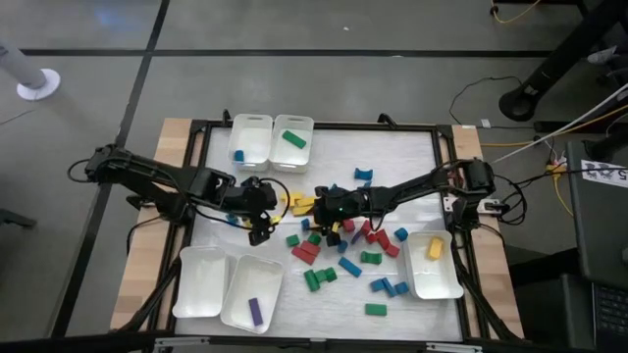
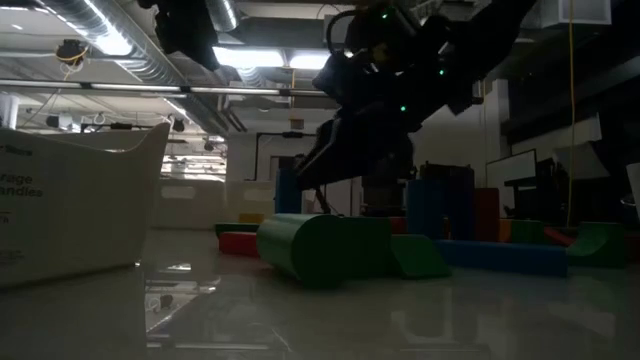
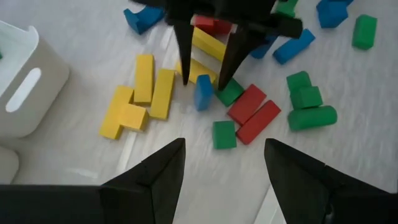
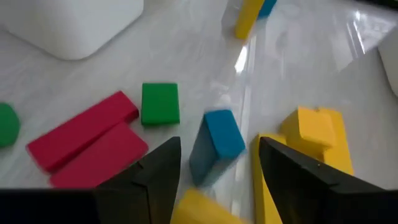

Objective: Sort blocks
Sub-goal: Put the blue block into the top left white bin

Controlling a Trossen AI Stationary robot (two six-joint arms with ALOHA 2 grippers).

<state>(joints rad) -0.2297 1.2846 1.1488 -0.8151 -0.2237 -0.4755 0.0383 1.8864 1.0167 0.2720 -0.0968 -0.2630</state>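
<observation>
Basically lined up for a grab: right gripper (image 4: 214,165) spread open, straddling a small blue block (image 4: 214,144) standing on edge mid-table beside yellow bars (image 3: 144,93). Needs lowering, then closing on its smooth flat sides. Left gripper (image 3: 224,163) open too, hovering near. Glossy white tabletop (image 1: 412,157), chunky solid-coloured pieces scattered around.
</observation>
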